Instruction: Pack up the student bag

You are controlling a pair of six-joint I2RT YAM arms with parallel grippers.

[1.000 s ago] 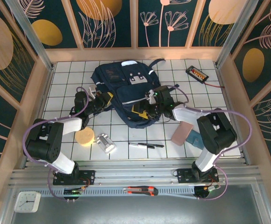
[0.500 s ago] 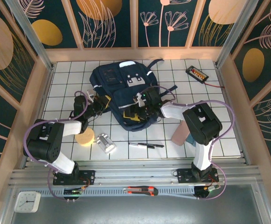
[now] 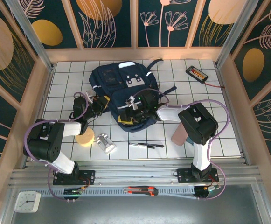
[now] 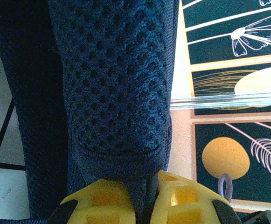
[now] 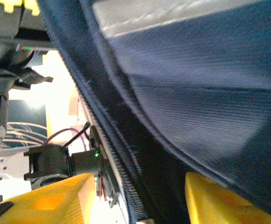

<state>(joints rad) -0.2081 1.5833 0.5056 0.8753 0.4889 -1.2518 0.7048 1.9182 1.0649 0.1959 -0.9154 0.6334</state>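
Bright, even light from above; the student bag (image 3: 119,84) casts only a soft, short shadow on the tiled table (image 3: 65,81). Left wrist view: its mesh is sharp. Right wrist view: its fabric is blurred, and the background beside it is washed out.

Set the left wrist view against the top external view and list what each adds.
Left wrist: the close-up mesh weave of the backpack, with a fold of it pinched in the shut left tool. Top external: the pen, silver can and pink case lying near the backpack. Both: the backpack and the left tool at its edge.
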